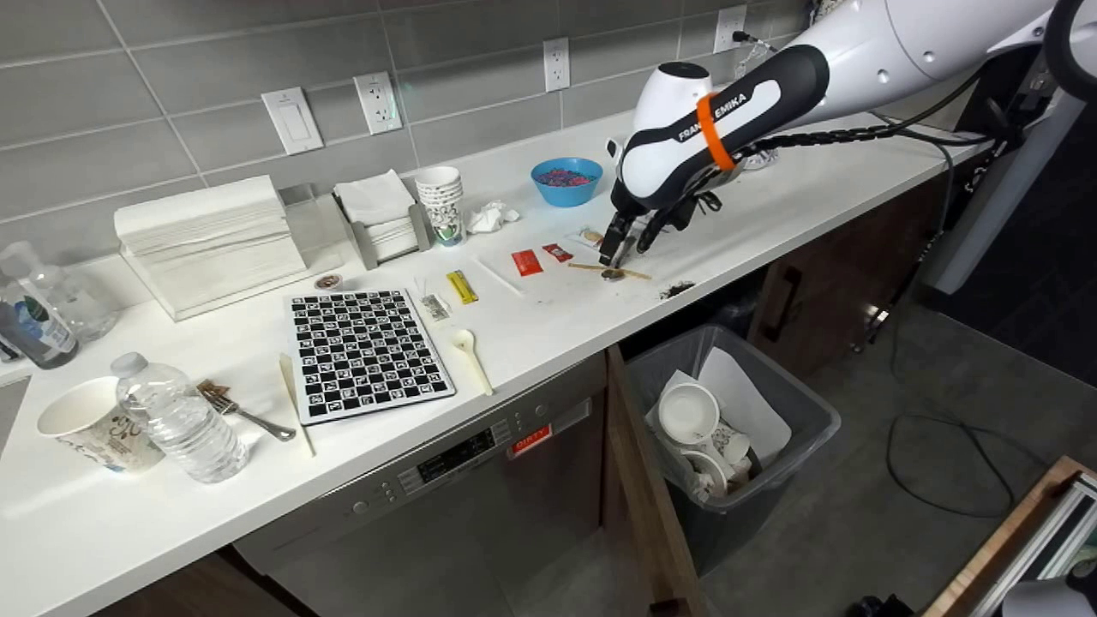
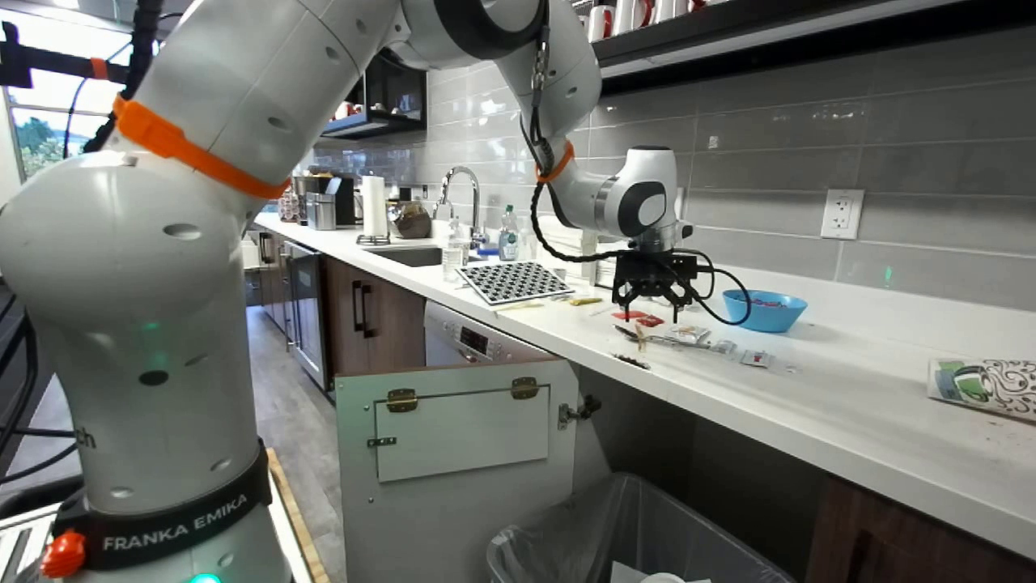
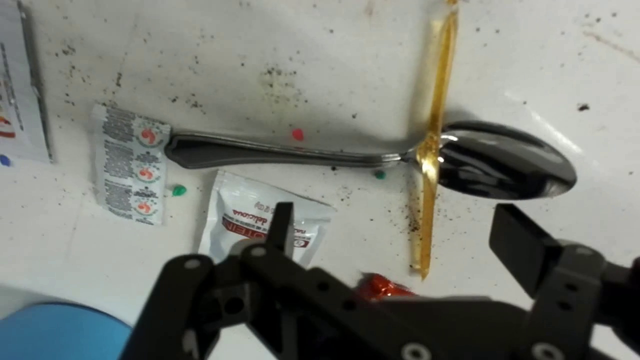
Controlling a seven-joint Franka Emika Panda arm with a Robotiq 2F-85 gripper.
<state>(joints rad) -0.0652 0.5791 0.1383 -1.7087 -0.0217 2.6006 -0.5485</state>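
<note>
The gripper [image 3: 400,236] hangs low over the counter [image 1: 548,330] with its jaws spread wide, bare counter and one end of an amber stick [image 3: 431,155] showing through the gap in the wrist view. The spoon [image 3: 350,159] lies on the counter just beside the fingertips in that view, and the stick rests crosswise over its neck. Its handle ends right at the edge of a sachet [image 3: 135,165]; whether they touch is hard to tell. A packet [image 3: 250,217] near the handle and a red wrapper [image 3: 382,287] are both partly hidden by the gripper. Dark crumbs [image 1: 677,290] are heaped near the counter's front edge. A blue bowl [image 1: 566,197] holding small colored bits stands closer to the wall, with a red sachet [image 1: 527,262] and a yellow packet [image 1: 461,287] farther along. Below, a bin [image 1: 763,497] holds white cups [image 1: 688,413].
</note>
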